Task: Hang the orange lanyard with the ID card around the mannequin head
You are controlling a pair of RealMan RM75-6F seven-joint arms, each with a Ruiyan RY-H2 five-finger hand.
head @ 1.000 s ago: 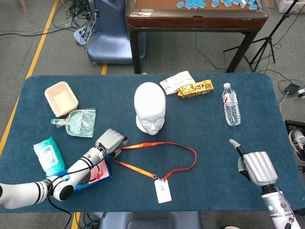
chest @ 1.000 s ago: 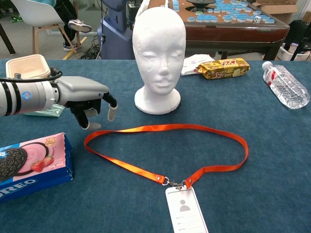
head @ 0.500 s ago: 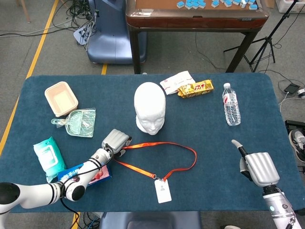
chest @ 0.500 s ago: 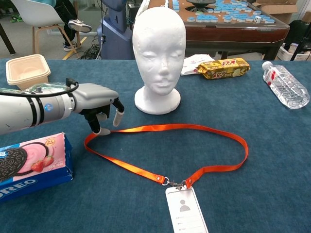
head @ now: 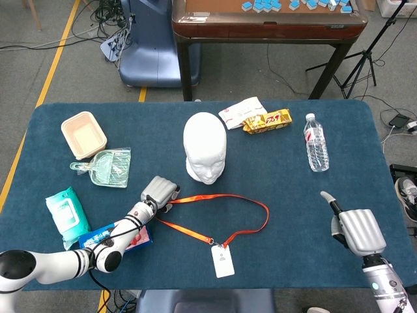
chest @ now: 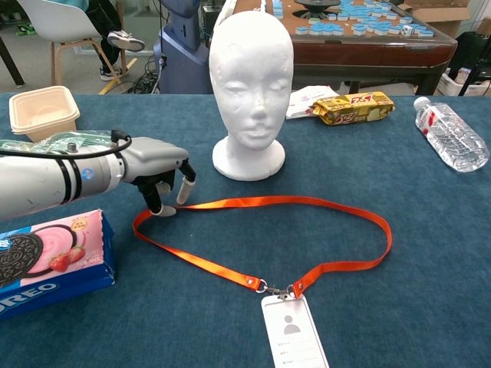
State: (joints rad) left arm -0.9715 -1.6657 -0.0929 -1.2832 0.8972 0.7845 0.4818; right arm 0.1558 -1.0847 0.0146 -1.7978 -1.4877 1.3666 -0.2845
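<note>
The orange lanyard point(chest: 261, 230) lay flat in an open loop on the blue tabletop point(head: 280, 169), toward the near edge and just in front of the white mannequin head point(chest: 249, 84), which stood upright near the middle. Its two straps met at a metal clip, and the ID card point(chest: 293, 331) lay flat below that, closest to the near edge.

The left hand point(chest: 157, 172) was at the loop's left end — its fingers point(chest: 182, 192) curled downward with the tips at the strap. In the chest view the tips appeared to touch the tabletop on either side of the orange band, but whether they actually pinched it I could not tell. The head view showed the same hand point(head: 159, 193) with its back up, sitting over that end of the loop.

The right hand point(head: 355, 228) was near the tabletop's near right corner, well apart from the lanyard, holding nothing; one finger pointed away from the robot while the rest were hidden behind the back of the hand, so how they lay could not be told.

Along the left edge lay a beige container point(head: 83, 135), a clear green bag point(head: 107, 167), a pack of wipes point(head: 66, 213) and — nearest the robot — a box of cookies point(chest: 46, 261). Toward the far edge lay a yellow snack pack point(head: 267, 121) beside a white packet point(head: 238, 111), and a water bottle point(head: 316, 151) lay on its side toward the right edge.
</note>
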